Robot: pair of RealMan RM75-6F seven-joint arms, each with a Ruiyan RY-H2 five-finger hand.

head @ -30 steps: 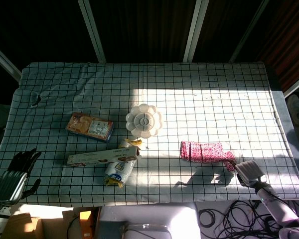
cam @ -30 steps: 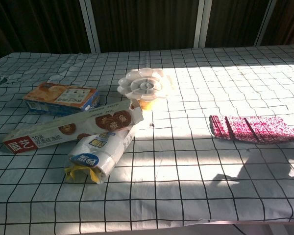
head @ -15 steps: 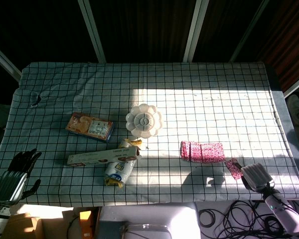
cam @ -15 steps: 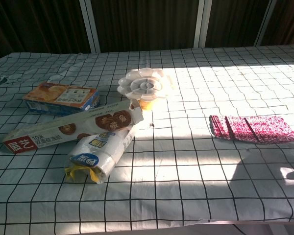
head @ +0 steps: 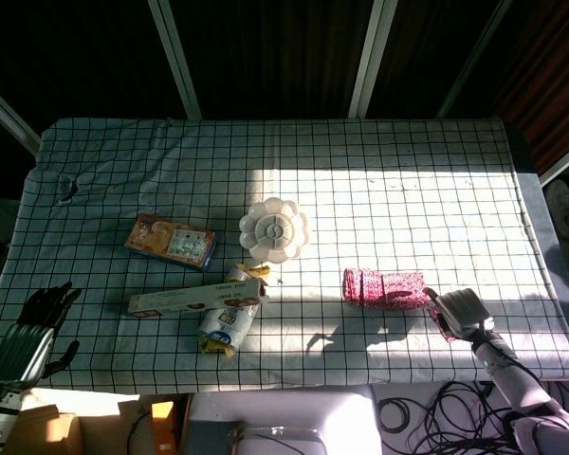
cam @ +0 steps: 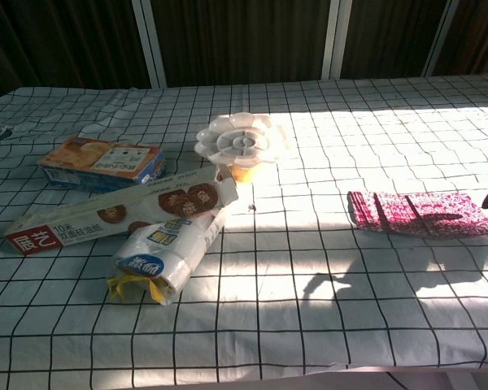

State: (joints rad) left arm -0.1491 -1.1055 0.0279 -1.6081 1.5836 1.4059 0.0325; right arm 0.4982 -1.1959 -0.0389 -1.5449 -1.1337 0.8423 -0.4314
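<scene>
Lower right, the right hand (head: 458, 311) is reaching, fingers mostly closed and holding nothing, beside the red patterned cloth (head: 384, 288); it should approach the cloth edge low

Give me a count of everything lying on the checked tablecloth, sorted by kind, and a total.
Boxes: 2, the orange snack box and the long biscuit box
Plastic-wrapped rolls: 1, the white roll pack
Flower-shaped palettes: 1, the white palette
Folded cloths: 1, the red patterned cloth
Total: 5
</scene>
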